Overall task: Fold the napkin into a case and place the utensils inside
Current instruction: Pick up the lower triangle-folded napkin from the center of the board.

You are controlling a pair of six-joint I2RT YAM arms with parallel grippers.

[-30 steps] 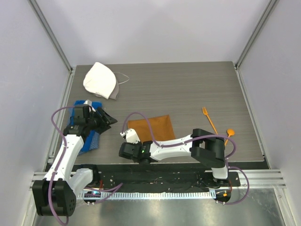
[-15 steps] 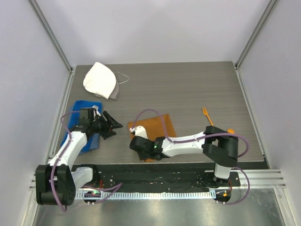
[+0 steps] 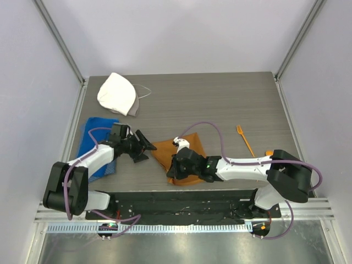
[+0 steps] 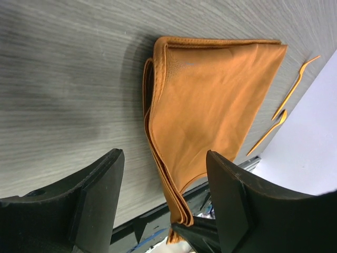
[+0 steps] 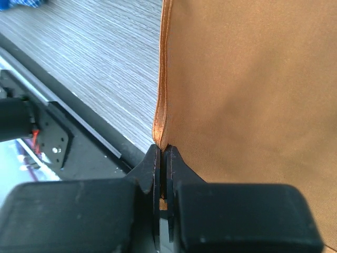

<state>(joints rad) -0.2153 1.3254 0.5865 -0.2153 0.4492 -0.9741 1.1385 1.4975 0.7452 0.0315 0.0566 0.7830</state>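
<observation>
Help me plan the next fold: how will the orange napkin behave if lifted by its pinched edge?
The napkin will probably droop, since it's thin, creased cloth bowing near the right gripper. Its stacked layers may slide apart; the fabric has a sheen. It looks light, so one pinch should likely carry it.

Rust-orange napkin (image 4: 210, 105): folded in layers, softly creased, near corner pinched and lifted. Thin orange fork (image 4: 295, 87) and spoon (image 4: 267, 133): side by side, apart to its right.

Grey wood-grain table (image 3: 220, 104) enclosed by plain pale lilac walls (image 3: 181, 33).
</observation>
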